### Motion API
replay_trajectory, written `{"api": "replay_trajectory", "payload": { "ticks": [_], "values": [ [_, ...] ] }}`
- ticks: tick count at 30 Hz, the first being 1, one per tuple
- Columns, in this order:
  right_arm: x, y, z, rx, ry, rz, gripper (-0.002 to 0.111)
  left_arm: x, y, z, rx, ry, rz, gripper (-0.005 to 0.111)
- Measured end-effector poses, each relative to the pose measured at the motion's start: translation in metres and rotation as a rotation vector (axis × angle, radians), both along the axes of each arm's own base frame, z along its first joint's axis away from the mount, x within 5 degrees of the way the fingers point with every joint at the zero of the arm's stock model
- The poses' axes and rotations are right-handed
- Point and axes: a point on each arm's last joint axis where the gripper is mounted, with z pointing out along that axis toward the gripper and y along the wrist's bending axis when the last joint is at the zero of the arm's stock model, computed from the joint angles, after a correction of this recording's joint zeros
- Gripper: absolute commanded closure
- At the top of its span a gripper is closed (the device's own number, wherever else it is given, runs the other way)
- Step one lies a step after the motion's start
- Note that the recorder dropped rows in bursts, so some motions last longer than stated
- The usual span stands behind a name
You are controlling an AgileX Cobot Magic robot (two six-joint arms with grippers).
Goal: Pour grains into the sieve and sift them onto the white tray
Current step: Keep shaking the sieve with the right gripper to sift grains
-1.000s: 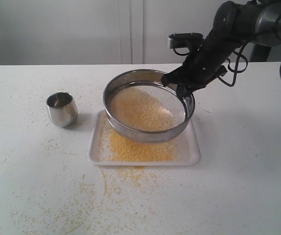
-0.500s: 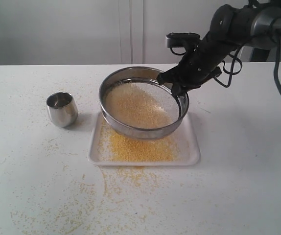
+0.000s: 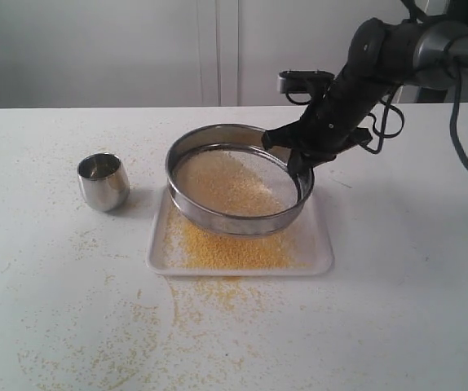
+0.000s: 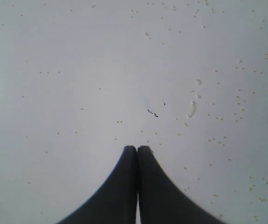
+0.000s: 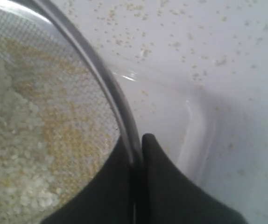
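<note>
Exterior view: right gripper (image 3: pixel 301 156) is pinching the sieve (image 3: pixel 232 221) rim on its far-right side, jaws clamped on it. Sieve w/ grains (image 3: pixel 222 183) is tilting over the white tray (image 3: pixel 322 259). Left gripper (image 4: pixel 137 149) is sitting closed, empty, over the table (image 4: pixel 78 70).

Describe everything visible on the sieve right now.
The sieve is a wide, shallow round steel ring with fine grey mesh bottom, carrying a pale layer of grains. It is held roughly level over the white tray; contact with the tray is unclear. The right gripper is shut on its far-right rim.
</note>
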Motion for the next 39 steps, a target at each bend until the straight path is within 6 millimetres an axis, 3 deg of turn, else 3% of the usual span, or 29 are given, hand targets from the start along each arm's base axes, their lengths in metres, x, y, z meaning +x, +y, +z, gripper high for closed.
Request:
{"api": "replay_trajectory", "payload": {
  "ticks": [3,7,10,13,16,19,23,26,29,33,36,39],
  "values": [
    [0.001,-0.001,0.002,-0.038,-0.047,0.120,0.108,0.000,0.000,0.000,0.000,0.000,0.000,0.107],
    [0.000,0.001,0.000,0.004,-0.002,0.046,0.108,0.000,0.000,0.000,0.000,0.000,0.000,0.107],
    [-0.001,0.000,0.001,-0.062,-0.048,0.179,0.108,0.000,0.000,0.000,0.000,0.000,0.000,0.107],
    [-0.002,0.002,-0.001,-0.022,0.002,0.075,0.108,0.000,0.000,0.000,0.000,0.000,0.000,0.107],
    [-0.001,0.004,0.000,-0.048,-0.038,0.155,0.108,0.000,0.000,0.000,0.000,0.000,0.000,0.107],
    [-0.003,0.007,-0.001,-0.015,0.004,0.069,0.108,0.000,0.000,0.000,0.000,0.000,0.000,0.107],
    [-0.003,0.007,-0.003,-0.058,-0.031,0.182,0.108,0.000,0.000,0.000,0.000,0.000,0.000,0.107],
    [-0.003,0.009,-0.007,0.000,0.023,0.073,0.108,0.000,0.000,0.000,0.000,0.000,0.000,0.107],
    [-0.001,0.010,-0.004,-0.025,-0.028,0.176,0.108,0.000,0.000,0.000,0.000,0.000,0.000,0.107],
    [-0.002,0.013,-0.005,0.040,0.029,0.079,0.108,0.000,0.000,0.000,0.000,0.000,0.000,0.107],
    [-0.001,0.012,-0.004,-0.014,-0.017,0.187,0.108,0.000,0.000,0.000,0.000,0.000,0.000,0.107],
    [0.000,0.010,-0.004,0.017,0.026,0.073,0.108,0.000,0.000,0.000,0.000,0.000,0.000,0.107]
  ]
}}
